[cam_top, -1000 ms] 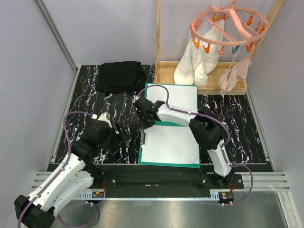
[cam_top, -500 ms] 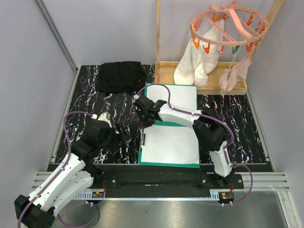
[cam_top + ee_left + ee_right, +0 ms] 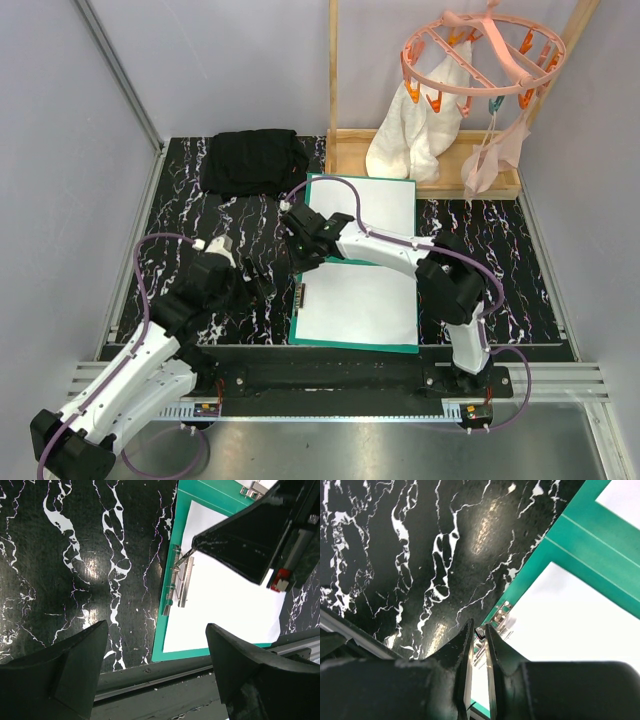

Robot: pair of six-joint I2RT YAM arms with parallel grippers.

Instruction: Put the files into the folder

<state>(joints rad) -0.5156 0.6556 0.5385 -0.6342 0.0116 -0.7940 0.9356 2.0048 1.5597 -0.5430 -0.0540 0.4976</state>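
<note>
The teal folder (image 3: 352, 346) lies open at the table's middle. One white sheet (image 3: 380, 205) lies on its far half and another (image 3: 362, 305) on its near half. A metal clip (image 3: 300, 298) runs along the near half's left edge. My right gripper (image 3: 301, 262) is at that edge. In the right wrist view its jaws (image 3: 479, 628) are pinched on the clip's lever (image 3: 496, 621), beside the folder (image 3: 585, 535) and the sheet (image 3: 570, 620). My left gripper (image 3: 262, 286) is open and empty just left of the folder. Its wrist view shows the clip (image 3: 177, 587), the folder (image 3: 162, 630) and the sheet (image 3: 230, 605).
A folded black cloth (image 3: 253, 160) lies at the back left. A wooden tray (image 3: 345, 160) with white cloths stands at the back right, under a pink clip hanger (image 3: 480, 55). A metal rail (image 3: 330, 375) runs along the table's near edge.
My right gripper has moved a little left and nearer, and up a little, at the clip at the folder's left edge. The left arm has hardly moved.
</note>
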